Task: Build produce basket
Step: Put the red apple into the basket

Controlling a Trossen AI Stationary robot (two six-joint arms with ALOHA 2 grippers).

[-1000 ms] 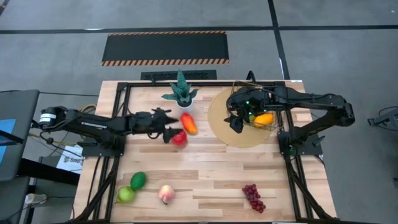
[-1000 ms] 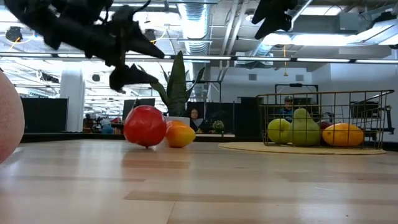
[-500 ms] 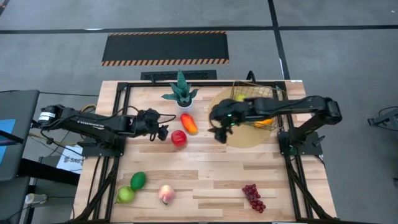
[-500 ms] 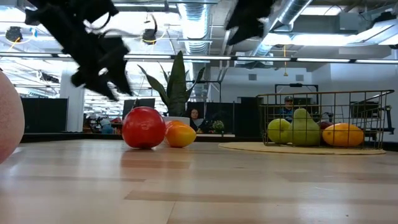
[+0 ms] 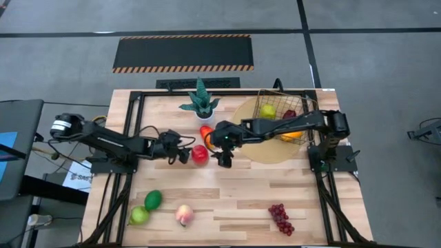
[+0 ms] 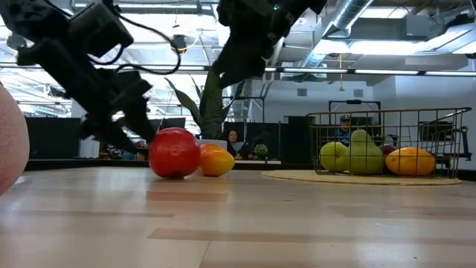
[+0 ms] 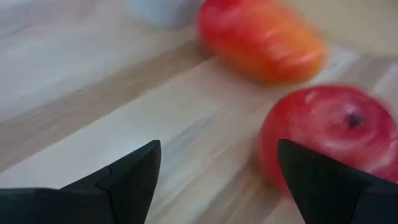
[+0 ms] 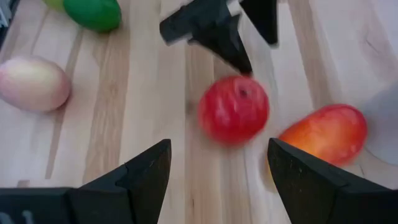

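Observation:
The red apple [image 5: 199,153] sits on the table, with the orange-red pepper [image 5: 208,136] just behind it. My left gripper [image 5: 180,154] is open and low, right beside the apple's left side [image 7: 336,134]. My right gripper [image 5: 224,157] is open and hovers above the table just right of the apple [image 8: 234,109]. The wire basket [image 5: 282,117] stands on a round tan mat and holds a green apple [image 6: 335,156], a pear [image 6: 364,151] and a mango [image 6: 410,160]. My left gripper stands level at the apple's left side with one fingertip [image 8: 244,65] right at the apple's skin; I cannot tell whether it touches. The apple rests on the table.
An avocado [image 5: 153,200], a green apple [image 5: 140,215], a peach [image 5: 183,215] and purple grapes [image 5: 280,218] lie along the near edge. A potted plant [image 5: 200,103] stands at the far edge, behind the pepper. Bare wood lies in the table's middle.
My right gripper has left the basket and swung across toward the table's left, ending beside the red apple. My left gripper drew back a little toward the left and then sank lower beside the apple. The apple and pepper stayed in place.

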